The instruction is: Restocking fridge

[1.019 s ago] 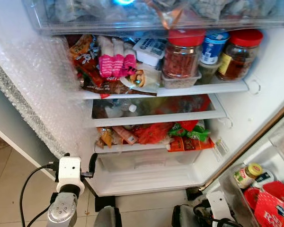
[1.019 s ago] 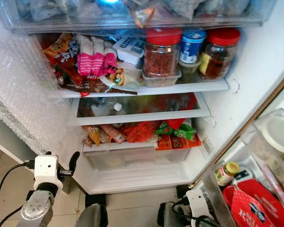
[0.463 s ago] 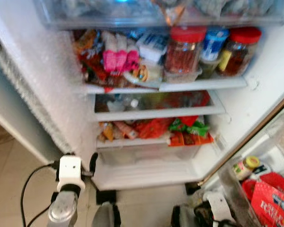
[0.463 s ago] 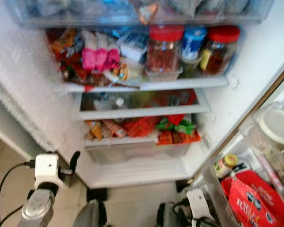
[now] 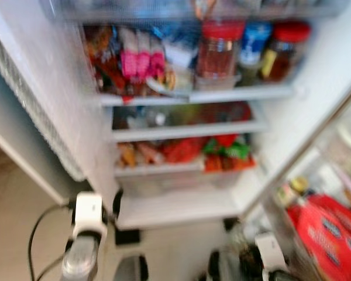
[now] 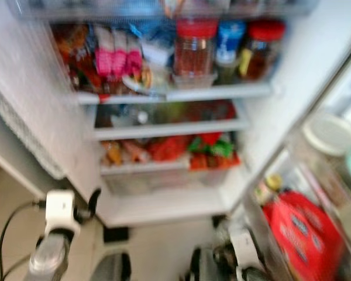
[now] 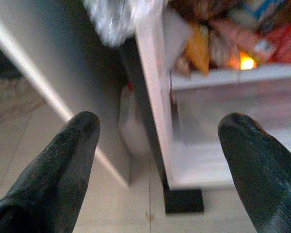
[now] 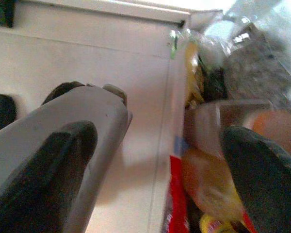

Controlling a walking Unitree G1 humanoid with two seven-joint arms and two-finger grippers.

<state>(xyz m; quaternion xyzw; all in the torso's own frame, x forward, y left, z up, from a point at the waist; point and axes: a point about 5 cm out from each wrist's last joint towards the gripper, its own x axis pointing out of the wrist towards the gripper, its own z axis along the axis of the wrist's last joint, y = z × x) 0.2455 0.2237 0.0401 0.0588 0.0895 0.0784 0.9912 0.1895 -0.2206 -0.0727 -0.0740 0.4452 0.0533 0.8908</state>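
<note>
White shelves of the open fridge (image 5: pixel 181 208) are packed: red-lidded jars (image 5: pixel 217 50) and pink packets (image 5: pixel 141 55) on the top shelf, red and green packs (image 5: pixel 222 153) lower down, all blurred. Low at the fridge's left edge, the left gripper (image 7: pixel 157 160) holds its fingers (image 7: pixel 63 165) wide apart over the floor (image 7: pixel 111 208), empty. Beside the door bin's red pack (image 5: pixel 324 234), the right gripper (image 8: pixel 155 174) is also spread wide, holding nothing.
</note>
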